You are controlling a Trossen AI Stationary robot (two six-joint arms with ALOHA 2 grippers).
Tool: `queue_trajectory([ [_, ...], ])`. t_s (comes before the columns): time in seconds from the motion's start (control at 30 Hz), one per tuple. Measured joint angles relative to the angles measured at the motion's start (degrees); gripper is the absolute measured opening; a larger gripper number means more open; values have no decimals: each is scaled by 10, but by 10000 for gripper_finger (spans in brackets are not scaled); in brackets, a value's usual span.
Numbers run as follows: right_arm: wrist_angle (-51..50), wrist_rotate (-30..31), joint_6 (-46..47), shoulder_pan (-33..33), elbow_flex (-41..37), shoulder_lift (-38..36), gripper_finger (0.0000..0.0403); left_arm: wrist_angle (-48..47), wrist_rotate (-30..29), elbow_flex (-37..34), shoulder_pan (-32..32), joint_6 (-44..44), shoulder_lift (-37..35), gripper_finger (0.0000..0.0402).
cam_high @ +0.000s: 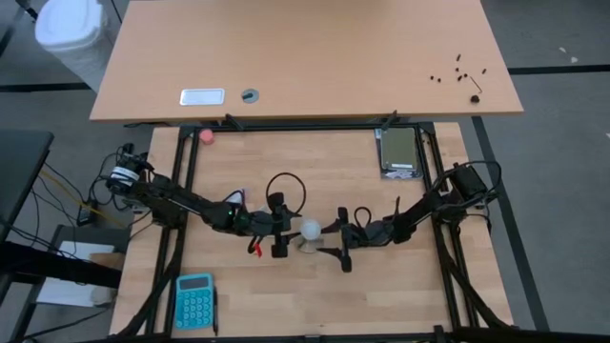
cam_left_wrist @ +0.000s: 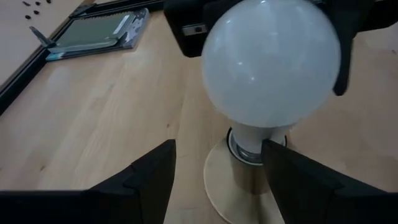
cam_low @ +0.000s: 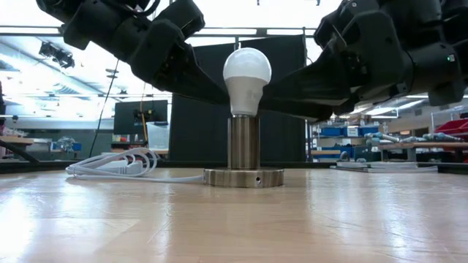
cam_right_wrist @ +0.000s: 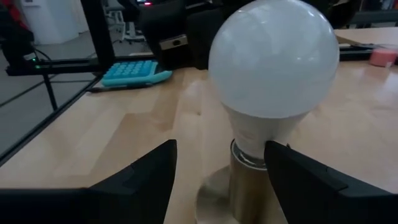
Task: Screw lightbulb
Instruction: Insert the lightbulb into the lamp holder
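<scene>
Bare pale wood grain fills the low view's foreground; past it your lightbulb (cam_low: pixel 246 77), smooth frosted white, stands upright at centre frame in the brushed-metal socket (cam_low: pixel 243 155), a cylinder on a round disc. Your left gripper (cam_high: pixel 278 230) and right gripper (cam_high: pixel 339 244) flank it, each with fingers spread and the globe ahead of the gap, untouched. Farther back lies a coiled white cord (cam_low: pixel 121 165).

White lightbulb (cam_low: pixel 246 73), seemingly silvery socket (cam_low: pixel 243 153)

Lightbulb (cam_high: pixel 311 229) upright in socket (cam_low: pixel 243 175), between left tool (cam_high: pixel 277 230) and right tool (cam_high: pixel 342 243).
</scene>
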Motion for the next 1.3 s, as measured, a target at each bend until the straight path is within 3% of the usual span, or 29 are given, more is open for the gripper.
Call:
queue_trajectory([
  [0.27, -22, 60, 19, 7, 0, -12, 244, -36, -3, 0, 0, -11, -1, 243],
  [0.47, -23, 61, 19, -10, 0, -15, 238, -37, -2, 0, 0, -11, -2, 243],
  [0.67, -24, 5, 26, -37, 4, -15, 237, -35, 2, 0, 0, -12, -2, 243],
  [0.9, -26, -17, 19, -39, 5, -15, 236, -34, 66, 0, -1, -32, -2, 243],
  [1.3, -23, -29, 18, -31, 9, -15, 234, -9, 34, 0, -1, -37, -2, 243],
])
